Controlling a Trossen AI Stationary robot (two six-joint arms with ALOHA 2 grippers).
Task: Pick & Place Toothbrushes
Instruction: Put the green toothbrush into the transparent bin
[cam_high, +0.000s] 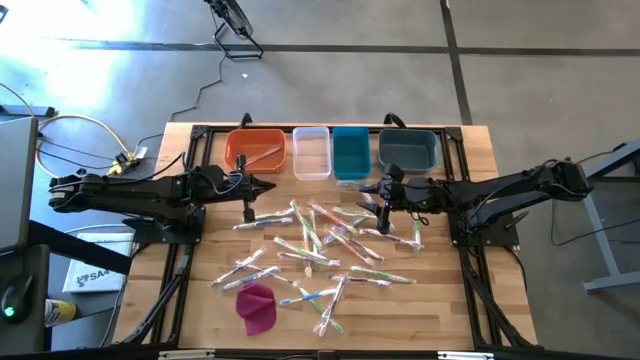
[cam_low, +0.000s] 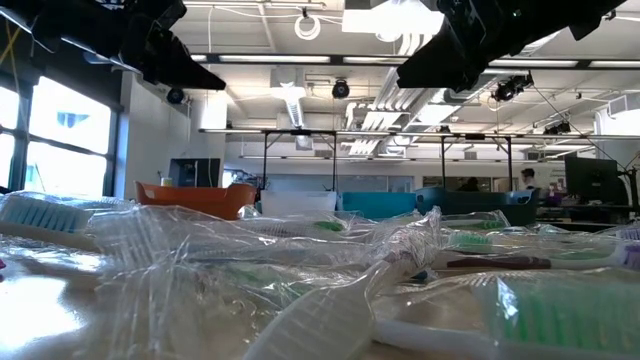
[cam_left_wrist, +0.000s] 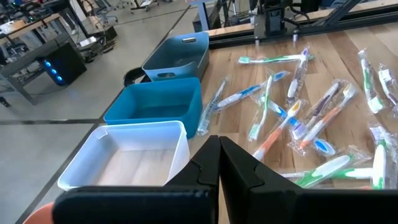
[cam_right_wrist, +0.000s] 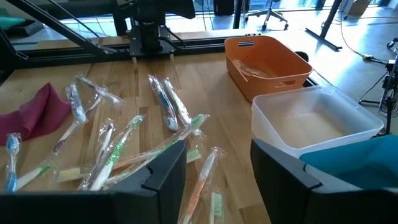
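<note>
Several toothbrushes (cam_high: 320, 245) in clear wrappers lie scattered flat on the middle of the wooden table (cam_high: 480, 160), and they also show in the left wrist view (cam_left_wrist: 311, 118) and the right wrist view (cam_right_wrist: 124, 149). One wrapped toothbrush (cam_right_wrist: 264, 70) lies inside the orange bin (cam_high: 257, 148). My left gripper (cam_high: 270, 186) hovers shut above the table, near the orange bin, and its closed fingers (cam_left_wrist: 219, 155) hold nothing. My right gripper (cam_high: 368, 192) hovers open above the pile's far right part, with nothing in the gap between its fingers (cam_right_wrist: 217, 152).
Along the far edge, from left to right, stand the orange bin, a white bin (cam_high: 311, 152), a teal bin (cam_high: 350, 152) and a dark blue-grey bin (cam_high: 408, 150). A magenta cloth (cam_high: 257, 307) lies near the front left. Black frame rails (cam_high: 180, 270) flank the table.
</note>
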